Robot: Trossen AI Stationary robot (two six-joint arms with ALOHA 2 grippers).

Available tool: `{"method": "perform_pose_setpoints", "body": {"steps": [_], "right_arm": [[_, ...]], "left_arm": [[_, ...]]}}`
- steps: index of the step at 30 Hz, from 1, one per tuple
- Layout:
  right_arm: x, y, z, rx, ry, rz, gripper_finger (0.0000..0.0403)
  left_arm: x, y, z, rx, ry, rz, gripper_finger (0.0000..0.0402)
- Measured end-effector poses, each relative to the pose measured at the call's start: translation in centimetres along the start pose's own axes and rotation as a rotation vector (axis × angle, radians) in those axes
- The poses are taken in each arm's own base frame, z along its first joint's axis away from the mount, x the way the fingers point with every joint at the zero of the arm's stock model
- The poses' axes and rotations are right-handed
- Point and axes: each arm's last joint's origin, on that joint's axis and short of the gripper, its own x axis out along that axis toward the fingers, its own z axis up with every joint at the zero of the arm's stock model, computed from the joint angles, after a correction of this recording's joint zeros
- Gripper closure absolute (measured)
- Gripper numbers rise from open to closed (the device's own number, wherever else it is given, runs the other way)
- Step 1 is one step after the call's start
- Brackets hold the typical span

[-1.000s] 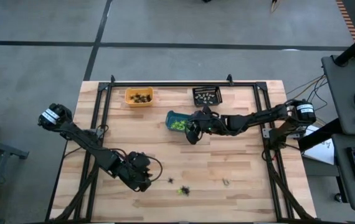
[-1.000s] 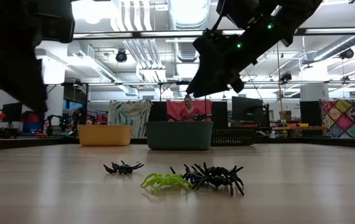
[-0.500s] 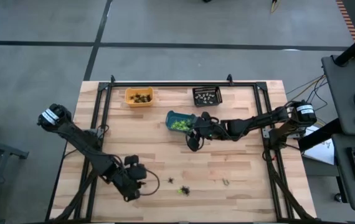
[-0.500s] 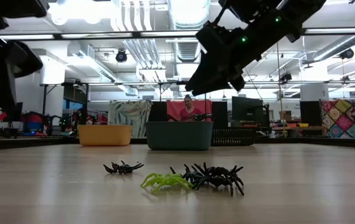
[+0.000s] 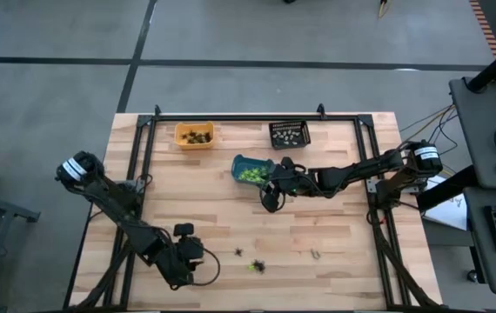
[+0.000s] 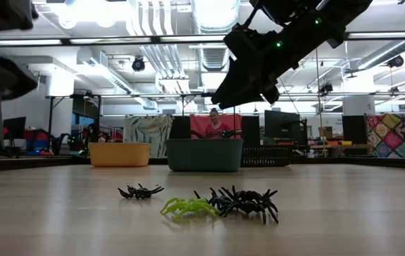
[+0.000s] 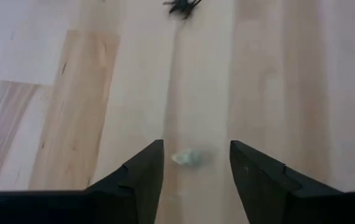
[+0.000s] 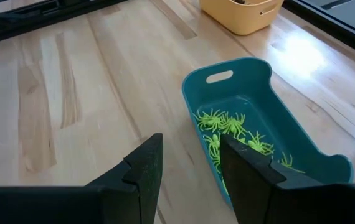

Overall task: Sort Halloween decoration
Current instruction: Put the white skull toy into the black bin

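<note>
Left tool (image 7: 194,163) is held low over the counter (image 5: 335,235), jaws parted and empty, with a pale grey-white trinket (image 7: 188,157) lying between its fingers. Right tool (image 8: 189,163) is parked beside the teal bin (image 8: 197,84) of green spiders (image 8: 227,124), parted and empty. Black and green spiders (image 6: 220,203) remain unsorted. Closing off-centre could flick the tiny trinket away.

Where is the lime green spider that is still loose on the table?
In the high view the lime green spider lies near the table's front edge, right beside a black spider; the low view shows them touching.
</note>
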Motion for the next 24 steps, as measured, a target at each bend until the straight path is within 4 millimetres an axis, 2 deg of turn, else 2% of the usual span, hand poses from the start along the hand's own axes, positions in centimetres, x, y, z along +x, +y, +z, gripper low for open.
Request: {"method": "perform_pose_setpoints", "body": {"steps": [6,13,24], "right_arm": [[0.0,0.0,0.0,0.0,0.0,0.0,0.0255],[0.0,0.0,0.0,0.0,0.0,0.0,0.0255],[0.0,0.0,0.0,0.0,0.0,0.0,0.0255]], "left_arm": [[2.4,-0.1,-1.1,0.014,0.045,0.081,0.0214],[3.4,-0.5,-1.3,0.026,0.059,0.098,0.0215],[3.5,-0.6,-1.4,0.012,0.061,0.099,0.0292]]}}
